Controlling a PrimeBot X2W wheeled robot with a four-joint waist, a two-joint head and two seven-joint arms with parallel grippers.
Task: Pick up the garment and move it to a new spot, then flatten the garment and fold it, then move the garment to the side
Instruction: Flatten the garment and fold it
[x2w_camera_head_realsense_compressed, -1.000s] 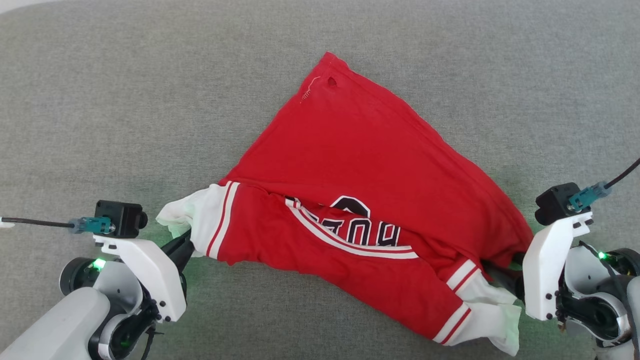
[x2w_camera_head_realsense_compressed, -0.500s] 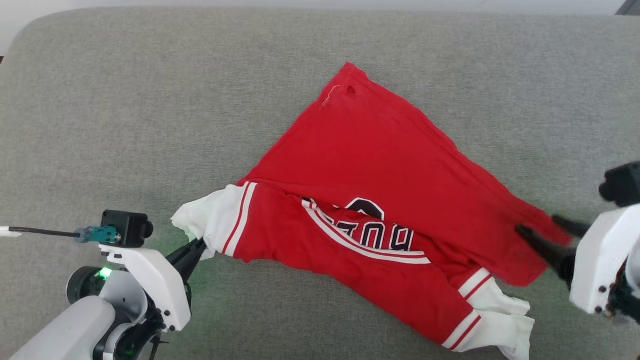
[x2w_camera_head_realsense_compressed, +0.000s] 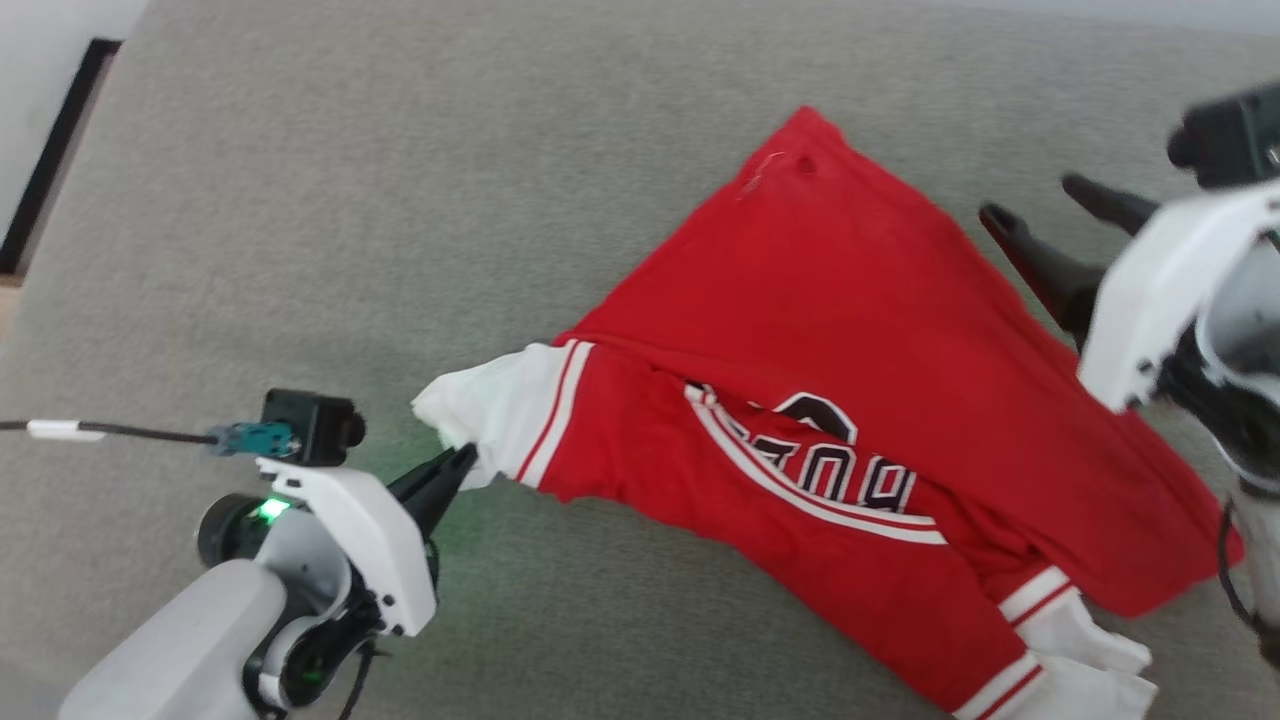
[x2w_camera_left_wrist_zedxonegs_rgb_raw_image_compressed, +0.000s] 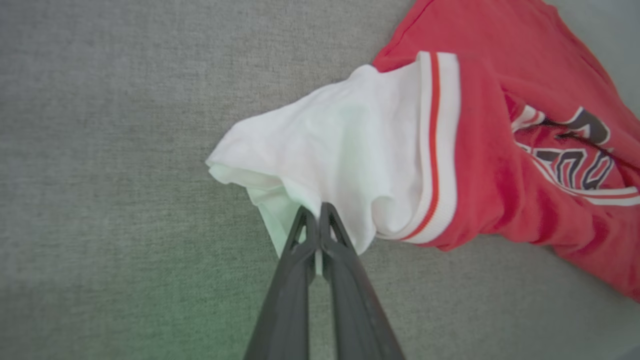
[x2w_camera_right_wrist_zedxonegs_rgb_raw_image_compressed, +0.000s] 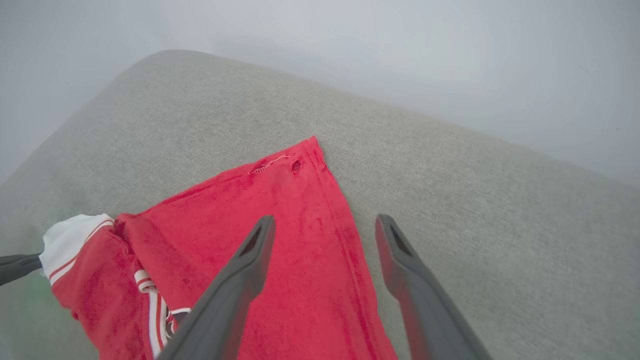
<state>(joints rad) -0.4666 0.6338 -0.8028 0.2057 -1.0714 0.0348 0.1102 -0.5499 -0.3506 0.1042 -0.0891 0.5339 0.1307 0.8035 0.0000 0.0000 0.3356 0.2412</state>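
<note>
Our left gripper pinches the shirt by its cuff, lower left. Our right gripper, upper right, is spread apart, empty. The shirt lies crumpled mid-frame; we have flattening, folding, moving aside left.

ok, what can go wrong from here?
1. The left tool pinches only the edge of the white cuff; a pull may slip it out, or drag the sleeve alone.
2. The right tool is open, straddling the garment side edge, half over grey cushion; closing there could miss or catch one layer.
3. The garment lies folded over itself, lettering half hidden; folding now would set creases.
</note>
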